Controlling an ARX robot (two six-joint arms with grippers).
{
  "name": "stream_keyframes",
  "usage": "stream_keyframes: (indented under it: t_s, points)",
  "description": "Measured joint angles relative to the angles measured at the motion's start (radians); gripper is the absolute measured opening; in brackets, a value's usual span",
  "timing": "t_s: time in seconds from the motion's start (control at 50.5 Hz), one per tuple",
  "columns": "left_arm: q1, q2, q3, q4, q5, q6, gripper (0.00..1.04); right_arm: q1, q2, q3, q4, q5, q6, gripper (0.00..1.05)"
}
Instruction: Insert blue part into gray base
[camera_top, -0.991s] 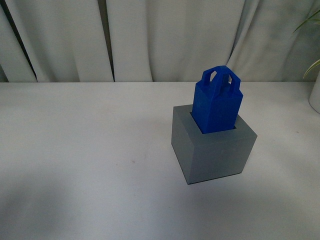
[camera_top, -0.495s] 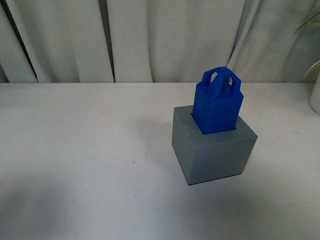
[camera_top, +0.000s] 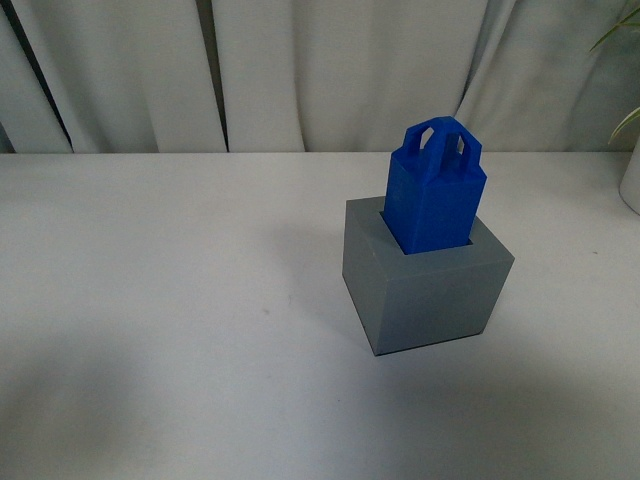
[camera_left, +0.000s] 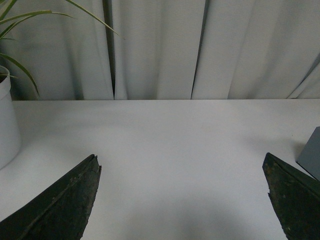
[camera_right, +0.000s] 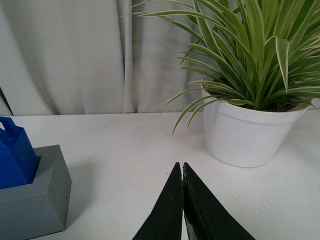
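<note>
The gray base (camera_top: 425, 285) stands on the white surface (camera_top: 160, 300) with the blue part (camera_top: 432, 195) upright in its top recess (its lower end hidden inside), and neither piece carries readable writing. The left tool (camera_left: 182, 200) gapes wide and empty, its finger bases cut off by the frame. The right tool (camera_right: 183, 172) is pressed closed on nothing, near a white potted plant (camera_right: 247, 100).

Front camera looks down on the matte gray plastic cube (camera_top: 428, 290) on the white desk (camera_top: 170, 300); both low wrist cameras face the curtains, each catching that cube's edge.
</note>
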Motion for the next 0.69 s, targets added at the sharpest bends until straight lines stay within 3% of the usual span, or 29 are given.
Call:
stream_keyframes:
  t_s: [0.357,0.694]
  points:
    - [0.0,0.0,0.0,0.0,0.0,0.0,0.99,0.0,-0.134,-0.066,-0.059,0.0,0.001,0.02]
    - [0.0,0.0,0.0,0.0,0.0,0.0,0.99,0.0,-0.297,-0.067,-0.218,-0.001,0.001,0.02]
